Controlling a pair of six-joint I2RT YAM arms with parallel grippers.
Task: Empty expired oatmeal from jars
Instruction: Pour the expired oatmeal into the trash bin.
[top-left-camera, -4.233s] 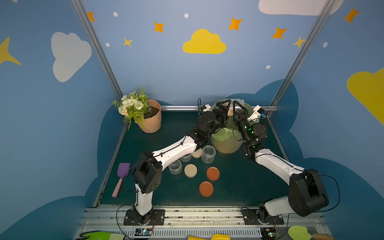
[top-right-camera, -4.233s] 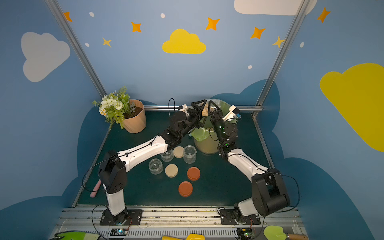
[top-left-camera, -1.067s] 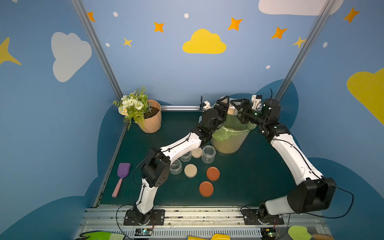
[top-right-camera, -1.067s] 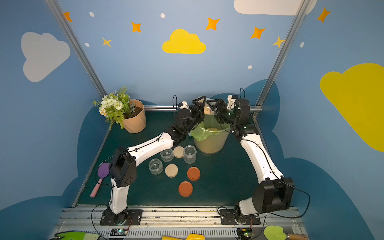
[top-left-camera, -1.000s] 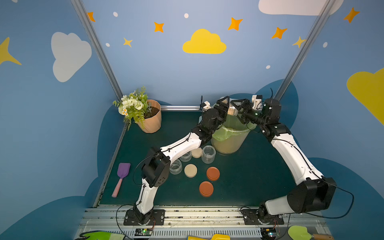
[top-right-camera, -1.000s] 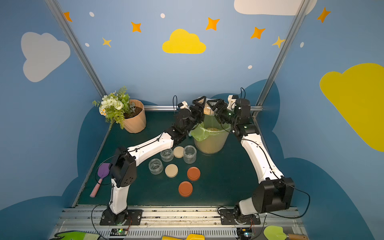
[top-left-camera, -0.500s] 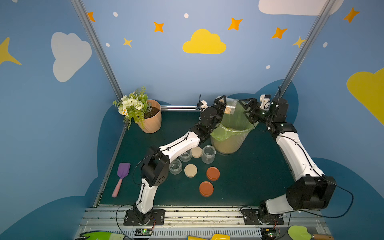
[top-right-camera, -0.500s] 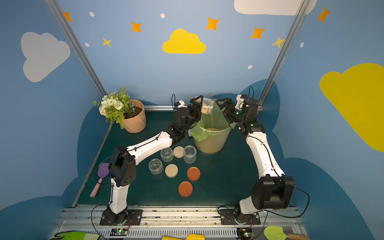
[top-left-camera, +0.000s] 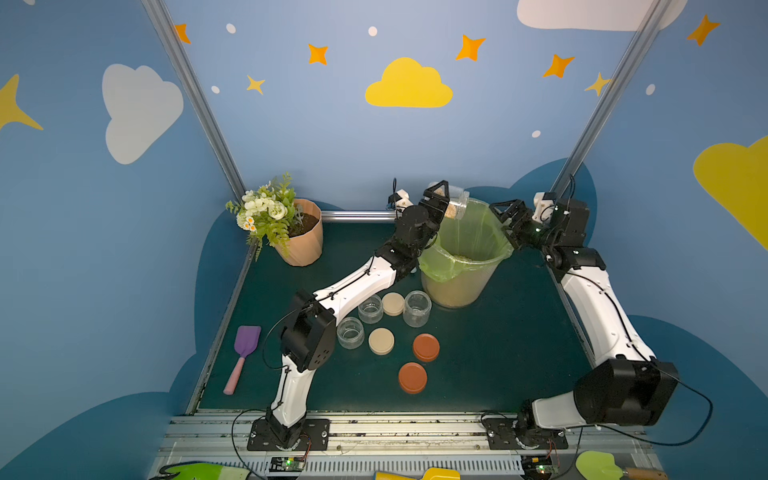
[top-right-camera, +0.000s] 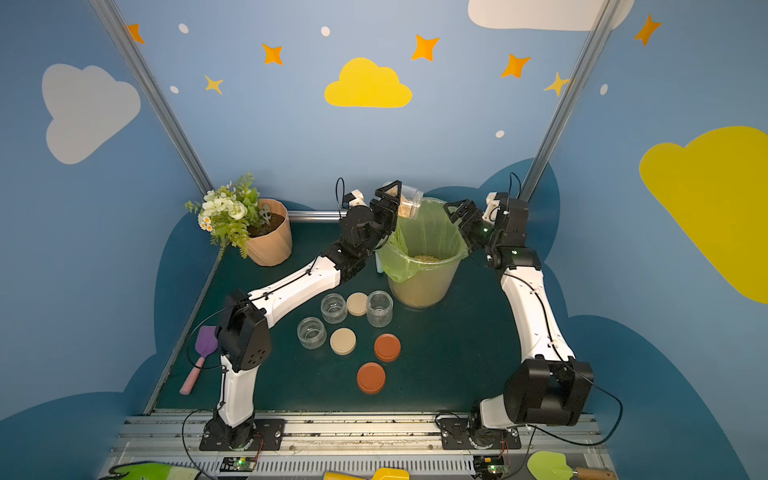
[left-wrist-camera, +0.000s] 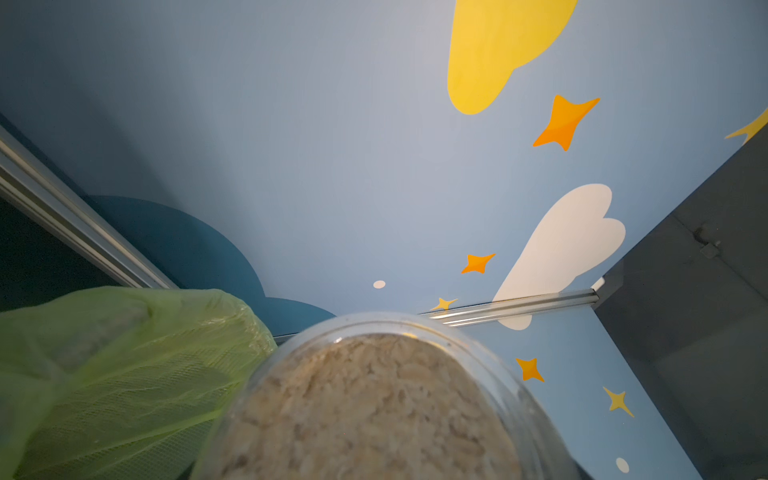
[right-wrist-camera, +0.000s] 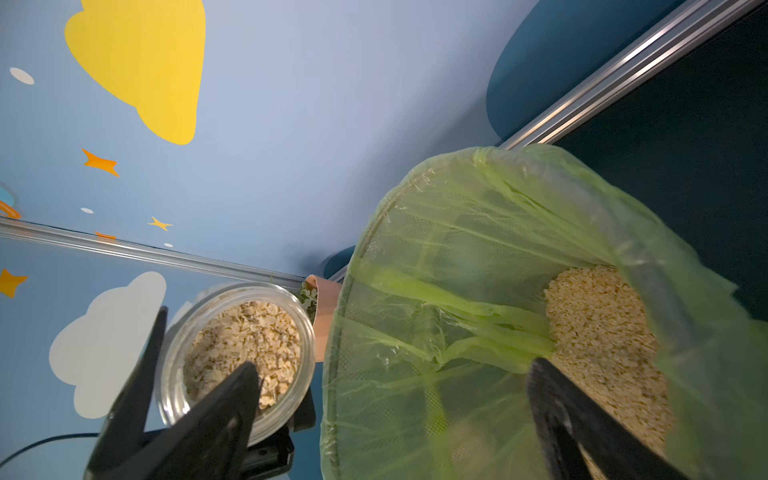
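Oatmeal filled the tilted jar clenched by the left end effector above the green-lined bin; the right end effector hung released, jaws spread, beside its rim.

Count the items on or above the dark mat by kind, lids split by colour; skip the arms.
Clear jars: 4
Beige lids: 2
Rust-red lids: 2
Bin: 1
Flowerpot: 1
Purple scoop: 1
Total: 11
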